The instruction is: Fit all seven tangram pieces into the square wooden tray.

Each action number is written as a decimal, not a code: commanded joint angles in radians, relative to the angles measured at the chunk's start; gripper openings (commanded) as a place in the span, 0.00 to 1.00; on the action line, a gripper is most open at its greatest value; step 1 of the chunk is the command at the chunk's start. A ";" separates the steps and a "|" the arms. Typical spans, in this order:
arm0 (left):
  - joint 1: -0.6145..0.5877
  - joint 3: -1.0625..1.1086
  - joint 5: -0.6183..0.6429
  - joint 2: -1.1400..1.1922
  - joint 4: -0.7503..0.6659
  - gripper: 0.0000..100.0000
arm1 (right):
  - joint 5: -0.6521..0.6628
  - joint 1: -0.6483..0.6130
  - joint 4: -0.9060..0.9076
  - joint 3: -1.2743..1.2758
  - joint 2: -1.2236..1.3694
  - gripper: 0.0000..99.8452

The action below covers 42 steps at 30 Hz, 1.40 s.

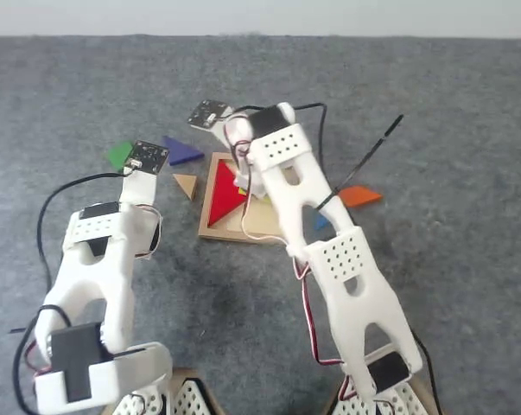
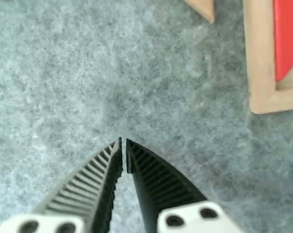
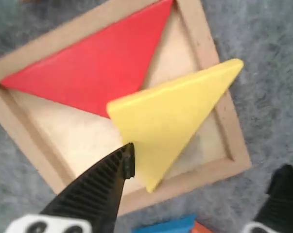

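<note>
The square wooden tray [image 1: 210, 218] lies mid-table with a red triangle [image 1: 225, 197] flat inside it. In the right wrist view a yellow triangle [image 3: 175, 116] sits tilted over the tray [image 3: 207, 48], partly covering the red triangle [image 3: 97, 63]. My right gripper [image 3: 204, 165] is open, and one black finger [image 3: 112, 179] touches the yellow piece's edge. The other finger stands well off to the side. My left gripper [image 2: 123, 143] is shut on nothing, above bare carpet beside the tray's corner [image 2: 260, 63].
Loose pieces lie on the grey carpet: a green one [image 1: 119, 154], a purple-blue triangle [image 1: 182, 152] and a small tan triangle [image 1: 186, 184] left of the tray. An orange piece [image 1: 359, 196] and a blue one [image 1: 322, 222] lie to its right. A black cable [image 1: 372, 156] crosses there.
</note>
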 commanded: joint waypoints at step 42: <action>0.032 0.369 -0.049 -0.483 -0.233 0.02 | -0.052 0.074 -0.274 0.439 -0.191 0.13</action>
